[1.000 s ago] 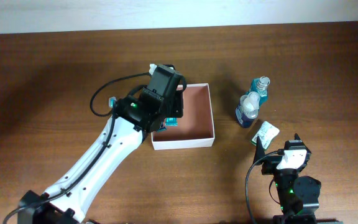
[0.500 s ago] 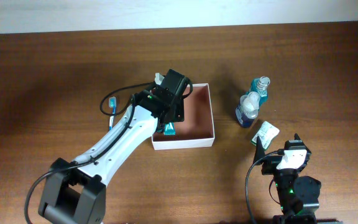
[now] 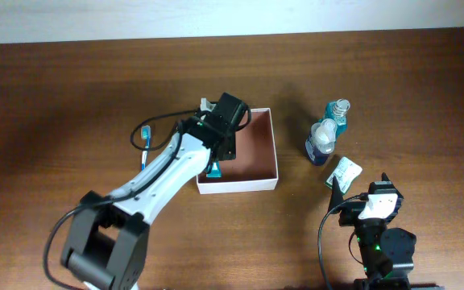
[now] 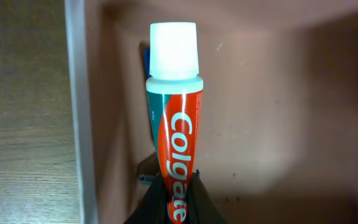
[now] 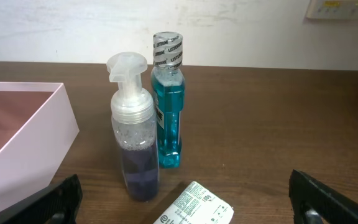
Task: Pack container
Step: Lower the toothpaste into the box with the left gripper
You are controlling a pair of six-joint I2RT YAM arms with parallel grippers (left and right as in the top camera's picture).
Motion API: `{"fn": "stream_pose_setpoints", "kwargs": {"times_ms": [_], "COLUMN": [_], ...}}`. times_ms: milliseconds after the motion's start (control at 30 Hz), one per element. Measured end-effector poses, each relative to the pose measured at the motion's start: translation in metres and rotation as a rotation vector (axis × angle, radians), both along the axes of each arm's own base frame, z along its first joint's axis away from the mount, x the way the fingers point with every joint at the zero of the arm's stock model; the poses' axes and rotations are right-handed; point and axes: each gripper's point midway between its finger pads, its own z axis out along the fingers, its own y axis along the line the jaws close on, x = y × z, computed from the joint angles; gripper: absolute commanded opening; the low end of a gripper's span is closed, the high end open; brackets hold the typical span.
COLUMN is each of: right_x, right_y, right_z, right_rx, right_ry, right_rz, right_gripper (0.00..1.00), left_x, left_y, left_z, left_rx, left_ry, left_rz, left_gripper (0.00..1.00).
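From overhead, the square shallow cardboard container [image 3: 238, 184], white outside and reddish-brown inside, sits mid-table on the dark wooden table [image 3: 55, 97]. The white left arm [image 3: 155, 173] reaches over its left wall. A blue toothbrush [image 3: 146, 143] lies on the wood to the box's left. To its right stand a teal mouthwash bottle [image 3: 338, 119] and a clear pump bottle [image 3: 321, 143], with a small white packet [image 3: 345, 171] near them. The right gripper [image 3: 361, 188] sits beside the packet, jaws spread wide and empty.

In the left wrist view, the left gripper [image 4: 174, 202] pinches the middle of a red-and-teal Colgate toothpaste tube with a white cap [image 4: 174, 118]. The tube is inside the container, close to its left wall.

In the right wrist view, the black fingers [image 5: 48, 202] stand well apart. Both bottles are upright, just beside each other.
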Motion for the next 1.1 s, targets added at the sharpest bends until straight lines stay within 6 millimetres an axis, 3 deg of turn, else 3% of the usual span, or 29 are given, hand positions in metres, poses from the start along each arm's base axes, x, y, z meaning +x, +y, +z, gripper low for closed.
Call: {"fn": "stream_pose_setpoints", "kwargs": {"times_ms": [200,1100], "right_x": [0.0,0.0], "right_y": [0.0,0.0], "right_z": [0.0,0.0], "right_rx": [0.0,0.001], "right_ry": [0.0,0.0], "right_rz": [0.0,0.0], "right_gripper": [0.98,0.98], "left_x": [0.0,0.0], "left_y": [0.001,0.005], "left_z": [-0.011,-0.019], "left_rx": [0.017,0.033], "left_ry": [0.022,0.026], "left_rz": [0.004,0.053], "left_gripper": [0.01,0.02]}}
